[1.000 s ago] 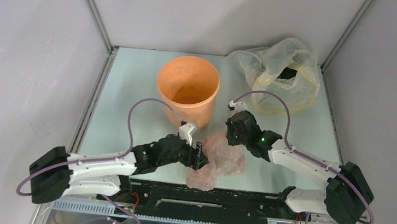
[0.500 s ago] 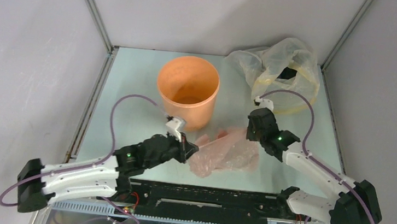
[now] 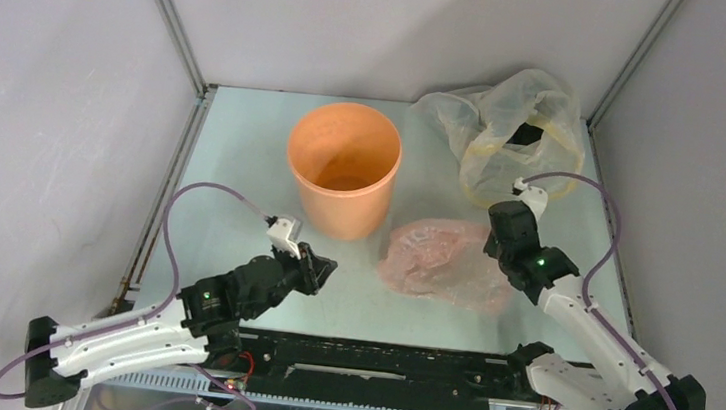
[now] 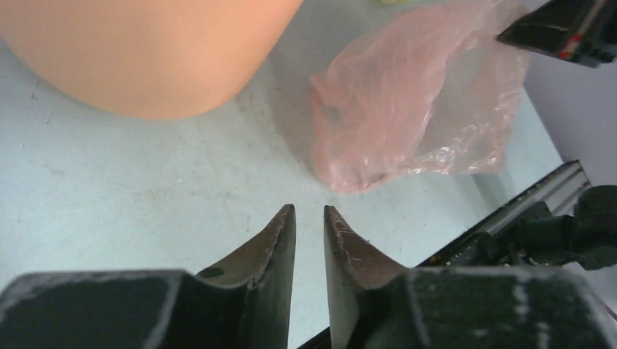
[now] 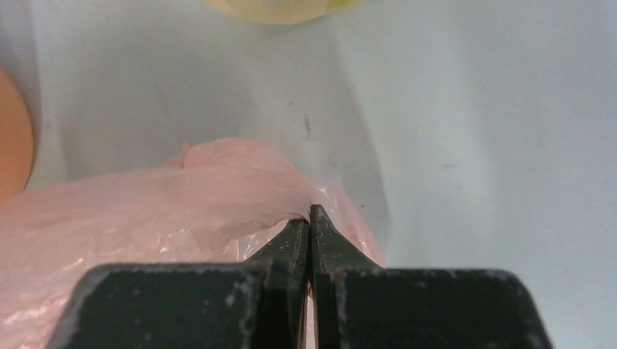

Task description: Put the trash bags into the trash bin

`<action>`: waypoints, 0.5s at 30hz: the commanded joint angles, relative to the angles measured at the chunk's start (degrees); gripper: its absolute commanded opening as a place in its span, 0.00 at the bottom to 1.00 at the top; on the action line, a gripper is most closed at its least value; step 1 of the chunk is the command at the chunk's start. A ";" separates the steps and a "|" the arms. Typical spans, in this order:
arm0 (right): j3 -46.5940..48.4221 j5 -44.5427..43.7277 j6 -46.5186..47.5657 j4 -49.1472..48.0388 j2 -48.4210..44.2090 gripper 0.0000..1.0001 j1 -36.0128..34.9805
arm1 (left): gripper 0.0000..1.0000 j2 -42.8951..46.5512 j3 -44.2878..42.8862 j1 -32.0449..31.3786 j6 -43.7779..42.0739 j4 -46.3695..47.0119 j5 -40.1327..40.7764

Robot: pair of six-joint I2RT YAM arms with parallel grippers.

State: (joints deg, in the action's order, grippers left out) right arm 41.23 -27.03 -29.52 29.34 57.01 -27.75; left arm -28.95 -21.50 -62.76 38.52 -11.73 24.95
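Right end effector (image 5: 311,211) is clamped fully together on a pinch of the pink trash bag (image 3: 439,263). From my right wrist camera the film bunches up right into the tips, with no gap between the fingers. That pinch is on the bag's right-hand edge, and the rest of it lies crinkled on the table (image 3: 233,152), spreading out to the left of my grip.

The bag is not in the orange trash bin (image 3: 343,218). It sits just beside the bin on its right side, and the left wrist camera shows a strip of bare table between the two. The bin stands upright near the middle of the table with its mouth open to the top.

Left end effector (image 4: 309,211) is held well up over the table, near the bin on the near-left side and well clear of the bag. Its fingers are narrow, with just a thin slit between the tips and nothing in it. It points toward the bag, which shows past the tips.

The bigger clear yellowish plastic bag (image 3: 517,129) with something dark inside sits in the far right corner, behind my right arm and apart from the pink one.
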 commanded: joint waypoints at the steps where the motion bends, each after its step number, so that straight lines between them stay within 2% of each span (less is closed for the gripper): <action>1: -0.07 -5.79 -4.05 3.06 -3.66 0.00 1.11 | 0.28 -7.74 -3.03 0.88 -3.26 5.12 2.00; 7: -0.06 -9.94 -5.88 5.12 -6.90 0.00 1.40 | 0.14 -30.05 -16.34 0.80 -9.76 13.39 -3.63; 10: -0.08 -11.33 -7.01 6.37 -7.82 0.00 1.76 | 0.07 -40.71 -25.03 0.75 -12.16 13.79 -4.29; 12: -0.17 -11.30 -6.89 6.68 -8.18 0.00 1.90 | 0.01 -47.61 -31.22 0.82 -13.20 12.34 -2.21; 15: -0.48 -9.81 -5.83 6.41 -8.70 0.00 1.98 | 0.00 -57.65 -41.69 1.84 -12.81 3.88 4.04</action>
State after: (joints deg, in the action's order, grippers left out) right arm 41.01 -35.27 -34.61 35.44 49.56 -26.02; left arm -77.80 -52.71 -62.00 28.45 -2.79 23.00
